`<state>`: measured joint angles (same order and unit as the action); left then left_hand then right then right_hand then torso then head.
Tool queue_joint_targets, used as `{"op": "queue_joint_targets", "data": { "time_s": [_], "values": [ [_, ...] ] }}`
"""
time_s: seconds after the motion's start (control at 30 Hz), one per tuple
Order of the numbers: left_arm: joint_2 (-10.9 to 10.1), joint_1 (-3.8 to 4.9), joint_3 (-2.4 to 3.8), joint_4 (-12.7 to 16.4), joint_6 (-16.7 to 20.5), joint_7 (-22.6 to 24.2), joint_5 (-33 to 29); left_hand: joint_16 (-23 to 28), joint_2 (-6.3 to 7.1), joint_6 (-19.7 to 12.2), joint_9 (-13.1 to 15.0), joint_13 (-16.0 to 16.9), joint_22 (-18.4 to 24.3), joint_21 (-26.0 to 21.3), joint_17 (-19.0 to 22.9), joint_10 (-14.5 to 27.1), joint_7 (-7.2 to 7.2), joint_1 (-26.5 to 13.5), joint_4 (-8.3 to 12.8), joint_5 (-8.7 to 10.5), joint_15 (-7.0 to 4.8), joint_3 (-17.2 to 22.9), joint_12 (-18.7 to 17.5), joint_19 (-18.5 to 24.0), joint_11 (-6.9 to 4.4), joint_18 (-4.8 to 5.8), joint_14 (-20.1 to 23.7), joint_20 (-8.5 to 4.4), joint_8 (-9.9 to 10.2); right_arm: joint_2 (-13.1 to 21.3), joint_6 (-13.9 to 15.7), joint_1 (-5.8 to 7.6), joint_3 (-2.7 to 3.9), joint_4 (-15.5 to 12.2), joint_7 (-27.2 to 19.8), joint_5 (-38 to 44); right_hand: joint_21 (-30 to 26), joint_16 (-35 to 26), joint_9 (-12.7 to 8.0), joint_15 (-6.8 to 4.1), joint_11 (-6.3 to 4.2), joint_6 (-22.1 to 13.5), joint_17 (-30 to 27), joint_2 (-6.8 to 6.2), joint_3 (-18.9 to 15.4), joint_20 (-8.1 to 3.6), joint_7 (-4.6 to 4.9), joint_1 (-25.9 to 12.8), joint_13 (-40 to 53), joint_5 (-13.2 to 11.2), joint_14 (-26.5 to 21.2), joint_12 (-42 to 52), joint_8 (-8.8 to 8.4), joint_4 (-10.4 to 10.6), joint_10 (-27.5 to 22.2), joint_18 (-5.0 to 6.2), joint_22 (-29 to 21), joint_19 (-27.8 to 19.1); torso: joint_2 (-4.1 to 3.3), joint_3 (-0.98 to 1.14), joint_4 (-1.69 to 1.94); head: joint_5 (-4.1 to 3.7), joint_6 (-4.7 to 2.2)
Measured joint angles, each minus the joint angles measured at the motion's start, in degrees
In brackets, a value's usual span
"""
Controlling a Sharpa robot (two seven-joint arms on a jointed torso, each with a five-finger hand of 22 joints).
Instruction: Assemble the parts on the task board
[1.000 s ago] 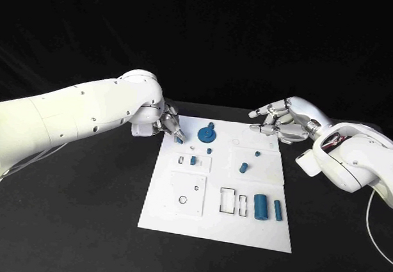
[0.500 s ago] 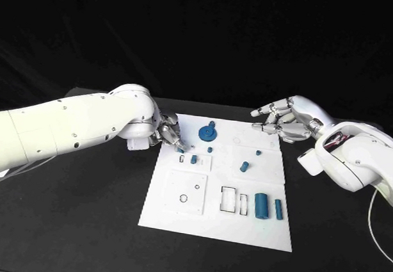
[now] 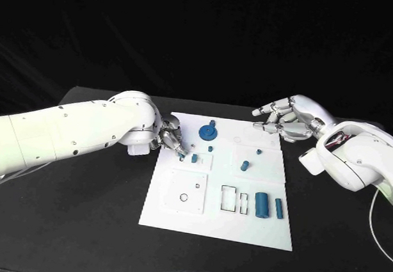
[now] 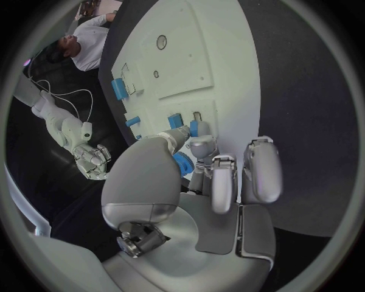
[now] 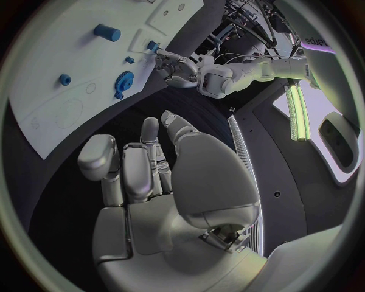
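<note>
Both hands hover over the task board (image 3: 209, 222).

My left arm (image 3: 62, 131): smooth white shell, small dark screws dotted along it | my right arm (image 3: 365, 165): same white casing, red wiring at the wrist gap, thin pale cable (image 3: 380, 239) trailing off | my hands (image 3: 170, 138): silver metal, pale grey finger pads (image 4: 261, 170)

The task board (image 3: 218, 202) is brightly lit from above; surroundings are left dark, edges perhaps bent by fisheye.
</note>
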<state>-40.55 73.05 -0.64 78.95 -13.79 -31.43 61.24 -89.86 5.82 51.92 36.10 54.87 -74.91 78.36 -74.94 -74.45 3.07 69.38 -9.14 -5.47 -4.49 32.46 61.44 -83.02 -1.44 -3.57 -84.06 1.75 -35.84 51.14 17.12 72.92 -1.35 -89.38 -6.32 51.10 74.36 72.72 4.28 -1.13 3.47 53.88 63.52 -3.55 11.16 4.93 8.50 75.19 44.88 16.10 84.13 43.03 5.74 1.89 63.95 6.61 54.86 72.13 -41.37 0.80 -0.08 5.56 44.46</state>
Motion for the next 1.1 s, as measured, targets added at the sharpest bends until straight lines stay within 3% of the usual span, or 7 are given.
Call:
{"op": "queue_joint_targets", "data": {
  "time_s": [1.1],
  "values": [
    [0.0, -0.07, 0.18, 0.4, -4.7, -0.4, 2.5, 0.0, 0.33, 0.1, 0.1, 0.2, 0.0, 0.0, 0.0, 0.0, 0.11, -0.3, 0.6, -0.16, 0.0, 0.5, 0.3, 0.0, 0.02, 0.0, 0.0, 0.0, -0.2, 0.1, -0.1, -0.01, 0.01, 0.0, -0.1, 0.0, 0.0, 0.0, 0.0, 0.0, 0.0, 0.0, 0.0, 0.0, 0.0, 0.0, 0.0, 0.0, 0.0, 0.0, 0.0, 0.0, 0.0, 0.0, 0.0, 0.0, 0.0, 0.0, -0.02, -0.02, 0.01, 0.09, 0.49]
  ]
}}
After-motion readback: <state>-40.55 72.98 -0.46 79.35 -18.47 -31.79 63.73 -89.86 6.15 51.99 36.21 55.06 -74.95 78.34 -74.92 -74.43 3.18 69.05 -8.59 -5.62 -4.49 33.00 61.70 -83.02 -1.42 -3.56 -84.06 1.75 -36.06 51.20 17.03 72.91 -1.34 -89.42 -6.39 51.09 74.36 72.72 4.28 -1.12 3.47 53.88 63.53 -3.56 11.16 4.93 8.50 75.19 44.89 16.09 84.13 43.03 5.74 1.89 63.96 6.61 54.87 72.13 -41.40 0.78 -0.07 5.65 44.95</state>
